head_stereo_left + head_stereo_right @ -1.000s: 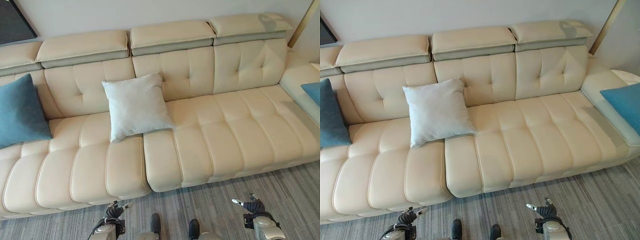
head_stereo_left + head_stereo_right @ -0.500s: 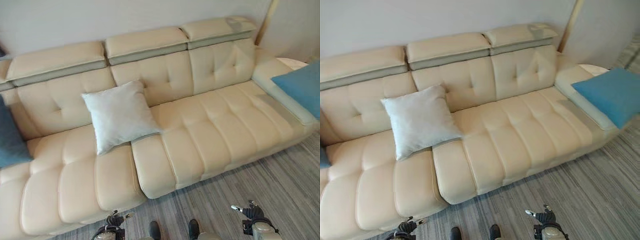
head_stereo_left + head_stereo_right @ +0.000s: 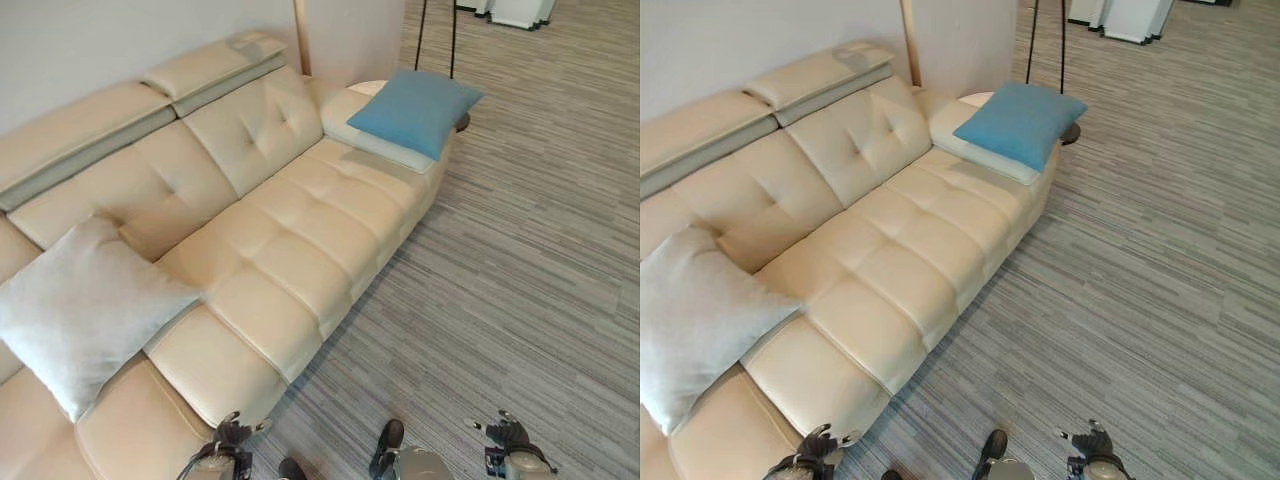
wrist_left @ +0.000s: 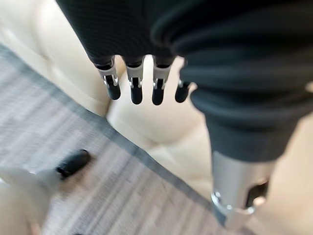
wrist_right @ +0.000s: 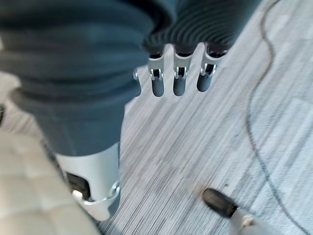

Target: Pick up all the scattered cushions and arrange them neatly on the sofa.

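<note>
Blue cushion (image 3: 415, 107) lies on the sofa's (image 3: 300, 240) far right end; soft and light, best gripped by an edge; left hand (image 4: 142, 83) and right hand (image 5: 178, 78) hang low, fingers straight, empty.

Sofa (image 3: 300, 240): long, cream, tufted leather, headrests along the back.
Grey cushion (image 3: 80, 310): pale, square, propped tilted against the backrest on the seat.
Blue cushion (image 3: 415, 108): square, lying flat on the sofa's far end, corner overhanging.
</note>
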{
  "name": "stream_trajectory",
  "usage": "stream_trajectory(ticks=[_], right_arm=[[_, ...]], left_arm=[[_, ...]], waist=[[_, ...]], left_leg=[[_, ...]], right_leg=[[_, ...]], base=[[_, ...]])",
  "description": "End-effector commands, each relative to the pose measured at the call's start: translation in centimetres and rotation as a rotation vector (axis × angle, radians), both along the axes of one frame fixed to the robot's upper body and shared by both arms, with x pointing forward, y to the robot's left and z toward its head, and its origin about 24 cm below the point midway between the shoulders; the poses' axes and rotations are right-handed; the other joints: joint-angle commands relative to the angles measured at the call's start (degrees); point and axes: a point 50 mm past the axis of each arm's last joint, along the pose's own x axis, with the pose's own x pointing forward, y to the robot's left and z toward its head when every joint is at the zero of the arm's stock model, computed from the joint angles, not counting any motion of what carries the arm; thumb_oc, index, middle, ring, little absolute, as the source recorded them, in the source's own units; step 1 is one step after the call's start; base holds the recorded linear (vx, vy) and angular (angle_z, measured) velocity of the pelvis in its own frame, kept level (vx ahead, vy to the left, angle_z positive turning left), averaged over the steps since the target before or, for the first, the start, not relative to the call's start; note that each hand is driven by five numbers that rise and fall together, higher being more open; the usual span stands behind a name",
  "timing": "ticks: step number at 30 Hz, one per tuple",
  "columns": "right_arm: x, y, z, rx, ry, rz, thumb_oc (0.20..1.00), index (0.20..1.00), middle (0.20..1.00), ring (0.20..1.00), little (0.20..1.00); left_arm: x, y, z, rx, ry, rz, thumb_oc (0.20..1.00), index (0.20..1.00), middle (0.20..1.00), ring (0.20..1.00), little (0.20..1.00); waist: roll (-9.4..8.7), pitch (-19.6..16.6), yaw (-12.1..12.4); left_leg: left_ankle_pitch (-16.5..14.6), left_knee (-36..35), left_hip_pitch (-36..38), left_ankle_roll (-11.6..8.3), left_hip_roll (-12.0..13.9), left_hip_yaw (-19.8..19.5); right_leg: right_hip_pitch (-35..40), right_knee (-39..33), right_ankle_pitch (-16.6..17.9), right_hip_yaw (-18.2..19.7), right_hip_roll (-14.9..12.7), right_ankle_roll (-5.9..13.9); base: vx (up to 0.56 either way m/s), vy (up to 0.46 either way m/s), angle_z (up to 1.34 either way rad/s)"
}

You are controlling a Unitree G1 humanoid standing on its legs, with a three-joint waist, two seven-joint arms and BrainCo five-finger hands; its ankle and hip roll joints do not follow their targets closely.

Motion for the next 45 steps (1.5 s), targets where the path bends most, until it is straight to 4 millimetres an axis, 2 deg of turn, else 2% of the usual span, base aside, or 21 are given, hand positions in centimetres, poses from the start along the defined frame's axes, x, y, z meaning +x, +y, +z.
stream_trajectory(ticks=[1,3,5,6,7,8,11,12,13,14,17,18,22,27,31,32,34,35,38,41,45], right_arm=[[1.2,-1.0,0.7,-0.026,-0.042,-0.027,1.0,1.0,1.0,1.0,1.0],[0.9,-1.5,0.7,-0.035,-0.027,-0.031,1.0,1.0,1.0,1.0,1.0],[1.1,-1.8,0.9,-0.055,-0.031,-0.015,1.0,1.0,1.0,1.0,1.0],[1.4,-1.9,1.1,-0.061,-0.038,-0.002,1.0,1.0,1.0,1.0,1.0],[1.8,-1.7,1.3,-0.068,-0.046,0.023,1.0,1.0,1.0,1.0,1.0],[1.8,-1.7,1.3,-0.068,-0.046,0.023,1.0,1.0,1.0,1.0,1.0],[2.3,-1.6,1.5,-0.074,-0.056,0.053,1.0,1.0,1.0,1.0,1.0],[2.3,-1.6,1.5,-0.074,-0.056,0.053,1.0,1.0,1.0,1.0,1.0],[2.5,-1.5,1.6,-0.082,-0.057,0.069,1.0,1.0,1.0,1.0,1.0],[2.5,-1.5,1.6,-0.082,-0.057,0.069,1.0,1.0,1.0,1.0,1.0],[2.8,-1.7,1.8,-0.099,-0.064,0.083,1.0,1.0,1.0,1.0,1.0],[2.9,-1.7,1.9,-0.104,-0.065,0.086,1.0,1.0,1.0,1.0,1.0],[3.3,-1.7,2.0,-0.107,-0.068,0.095,1.0,1.0,1.0,1.0,1.0],[3.9,-1.0,2.1,-0.089,-0.094,0.107,1.0,1.0,1.0,1.0,1.0],[4.0,-0.4,1.9,-0.068,-0.097,0.111,1.0,1.0,1.0,1.0,1.0],[3.8,-0.2,1.6,-0.058,-0.083,0.115,1.0,1.0,1.0,1.0,1.0],[4.1,-0.1,1.8,-0.055,-0.094,0.119,1.0,1.0,1.0,1.0,1.0],[4.2,0.1,1.8,-0.048,-0.096,0.113,1.0,1.0,1.0,1.0,1.0],[3.8,0.2,1.5,-0.037,-0.083,0.102,1.0,1.0,1.0,1.0,1.0],[3.7,0.2,1.3,-0.036,-0.074,0.096,1.0,1.0,1.0,1.0,1.0],[3.7,0.0,1.4,-0.042,-0.074,0.082,1.0,1.0,1.0,1.0,1.0]], left_arm=[[2.6,-0.4,1.2,0.029,-0.091,-0.071,1.0,1.0,1.0,1.0,1.0],[3.3,-1.3,1.6,0.002,-0.121,-0.087,1.0,1.0,1.0,1.0,1.0],[3.9,-1.6,2.0,-0.011,-0.152,-0.088,1.0,1.0,1.0,1.0,1.0],[4.1,-1.7,2.1,-0.014,-0.165,-0.086,1.0,1.0,1.0,1.0,1.0],[4.1,-2.1,2.2,-0.032,-0.177,-0.077,1.0,1.0,1.0,1.0,1.0],[4.0,-2.1,2.2,-0.032,-0.176,-0.077,1.0,1.0,1.0,1.0,1.0],[3.6,-1.9,2.2,-0.042,-0.184,-0.046,1.0,1.0,1.0,1.0,1.0],[3.6,-1.9,2.2,-0.041,-0.184,-0.046,1.0,1.0,1.0,1.0,1.0],[3.4,-1.8,2.2,-0.038,-0.182,-0.035,1.0,1.0,1.0,1.0,1.0],[3.4,-1.8,2.2,-0.038,-0.182,-0.035,1.0,1.0,1.0,1.0,1.0],[3.1,-1.6,2.0,-0.031,-0.172,-0.02,1.0,1.0,1.0,1.0,1.0],[3.0,-1.6,2.0,-0.027,-0.168,-0.018,1.0,1.0,1.0,1.0,1.0],[2.9,-1.1,1.9,-0.008,-0.161,-0.005,1.0,1.0,1.0,1.0,1.0],[2.7,-0.9,1.9,-0.002,-0.159,-0.005,1.0,1.0,1.0,1.0,1.0],[3.1,-0.4,2.2,0.022,-0.166,-0.028,1.0,1.0,1.0,1.0,1.0],[3.4,-0.1,2.4,0.038,-0.174,-0.034,1.0,1.0,1.0,1.0,1.0],[3.9,0.3,2.9,0.05,-0.196,-0.03,1.0,1.0,1.0,1.0,1.0],[4.3,0.6,3.2,0.062,-0.211,-0.028,1.0,1.0,1.0,1.0,1.0],[4.5,0.9,3.4,0.07,-0.217,-0.022,1.0,1.0,1.0,1.0,1.0],[5.0,0.9,3.6,0.068,-0.231,-0.019,1.0,1.0,1.0,1.0,1.0],[5.5,0.8,3.8,0.072,-0.243,-0.024,1.0,1.0,1.0,1.0,1.0]], waist=[[-1.18,1.11,-1.19],[-1.03,1.62,-2.21],[-1.23,2.54,-1.26],[-1.38,2.79,-0.76],[-1.53,2.92,0.5],[-1.52,2.82,0.48],[-2.35,2.85,2.37],[-2.42,2.79,2.34],[-2.64,2.88,3.12],[-2.67,2.81,3.06],[-2.01,3.63,4.03],[-1.71,3.96,4.1],[-1.23,4.36,4.92],[-2.14,2.08,5.06],[-3.22,1.38,5.29],[-3.52,1.18,5.26],[-3.33,2.19,5.19],[-2.98,3.37,4.99],[-2.7,4.25,4.96],[-2.16,5.34,5.16],[-2.62,6.97,4.98]], left_leg=[[-8.52,5.11,3.45,-1.13,-4.9,1.44],[-8.64,14.01,2.35,-2.79,-1.49,2.05],[-5.98,21.6,0.06,-4.0,0.04,-2.08],[-5.24,23.55,-1.11,-3.9,-0.47,-5.45],[-6.98,24.25,-4.07,-2.34,-3.96,-13.64],[-7.04,24.29,-4.18,-2.29,-3.99,-13.67],[-9.54,18.14,-7.99,-0.13,-7.5,-22.82],[-9.35,18.04,-8.08,-0.07,-7.58,-22.8],[-5.92,12.69,-9.96,-0.23,-9.17,-27.06],[-5.77,12.53,-10.0,-0.22,-9.22,-27.11],[0.99,4.11,-12.45,-1.67,-10.24,-32.95],[2.4,1.07,-13.32,-2.28,-10.49,-33.54],[4.77,-0.7,-15.04,-3.36,-11.49,-34.29],[3.61,-0.7,-13.28,-1.14,-12.38,-34.36],[1.37,1.01,-13.44,0.88,-12.9,-32.75],[-0.42,1.88,-13.17,2.47,-13.32,-31.64],[-1.34,1.75,-12.36,3.51,-13.26,-30.43],[-2.24,1.14,-10.74,4.04,-13.13,-29.07],[-2.94,0.06,-8.52,4.33,-12.95,-27.97],[-3.57,-0.7,-6.91,4.04,-12.2,-26.82],[-5.58,-0.7,-3.8,3.08,-11.86,-25.17]], right_leg=[[5.35,-4.18,-2.94,3.96,-1.26,2.01],[6.79,-4.61,-5.31,5.97,0.09,0.34],[8.11,-5.42,-6.48,8.47,1.77,-1.24],[8.49,-5.64,-6.91,9.66,2.29,-1.79],[8.65,-5.82,-7.17,12.77,2.93,-2.17],[8.56,-5.78,-7.2,12.74,2.89,-2.15],[8.77,-6.08,-7.1,18.06,3.34,-1.63],[8.68,-6.14,-7.0,18.02,3.26,-1.64],[9.06,-7.09,-6.42,19.09,3.74,-1.94],[8.99,-7.13,-6.37,19.03,3.7,-1.94],[9.77,-7.63,-6.52,20.85,5.26,-2.38],[10.03,-7.74,-6.86,21.25,5.62,-2.49],[11.94,-8.2,-7.65,24.07,7.14,-2.41],[14.37,-9.21,-9.7,26.91,5.53,-1.49],[12.56,-5.31,-11.19,28.24,3.79,-0.64],[9.57,0.93,-11.31,28.66,2.71,0.64],[4.6,9.26,-10.35,28.73,2.15,1.97],[1.18,15.93,-8.61,27.02,1.05,2.82],[-1.86,19.12,-7.13,25.5,-0.08,2.76],[-4.4,16.54,-7.03,24.51,0.45,1.92],[-6.7,-0.88,-0.49,21.97,2.25,2.98]], base=[[0.08,-0.202,-0.34],[0.21,-0.41,-0.19],[0.2,-0.346,-0.3],[0.19,-0.233,-1.09],[0.14,-0.145,-1.26],[0.13,-0.093,-1.25],[0.15,-0.073,-0.93],[0.18,-0.083,-0.79],[0.07,-0.033,-0.61],[0.14,-0.049,-0.39],[0.12,-0.01,-0.54],[0.08,0.006,-0.58],[0.24,0.082,-0.42],[0.34,0.174,-0.54],[0.25,0.167,-0.25],[0.22,0.186,-0.47],[0.23,0.227,-0.47],[0.14,0.157,-0.54],[0.17,0.112,-0.39],[0.12,0.023,-0.27],[0.23,-0.097,-0.29]])
